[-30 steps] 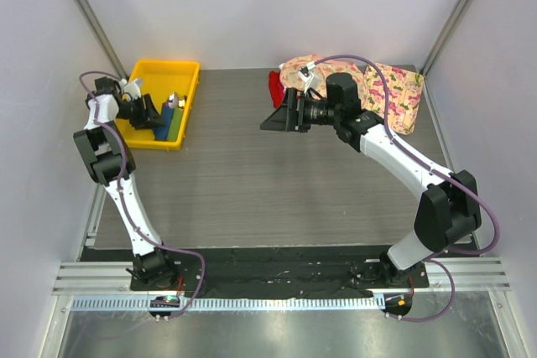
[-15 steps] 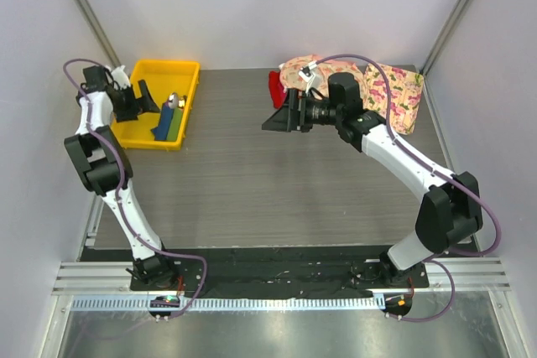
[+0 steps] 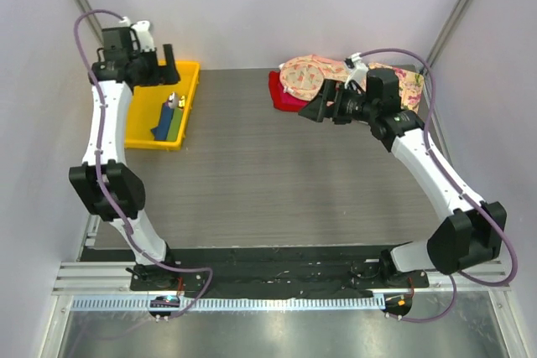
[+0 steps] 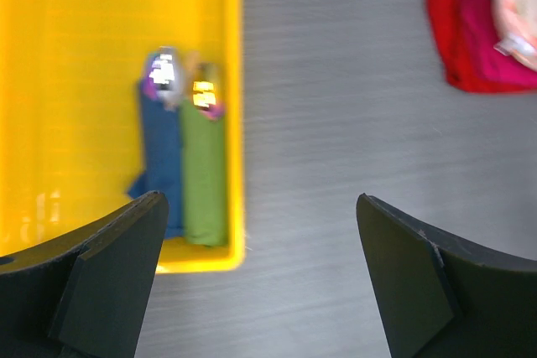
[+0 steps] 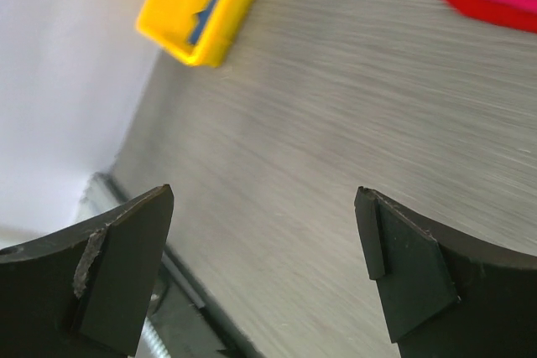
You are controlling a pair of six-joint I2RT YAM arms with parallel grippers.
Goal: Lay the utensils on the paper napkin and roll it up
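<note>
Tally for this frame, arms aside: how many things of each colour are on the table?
yellow bin: 1
red cloth: 1
pink floral cloths: 2
dark blue napkin, in the bin: 1
green strip, in the bin: 1
utensils: too blurred to count
Total: 6 counted

left end effector [image 4: 258, 204] rose above tray [image 4: 234, 56]

The napkin [image 4: 161, 157], dark navy, lies as a long narrow strip left of centre in the left wrist view, inside a yellow bin [image 4: 84, 56]. The utensils [image 4: 166, 69], blurred shiny silver heads with purple bits, rest at its upper end.
</note>
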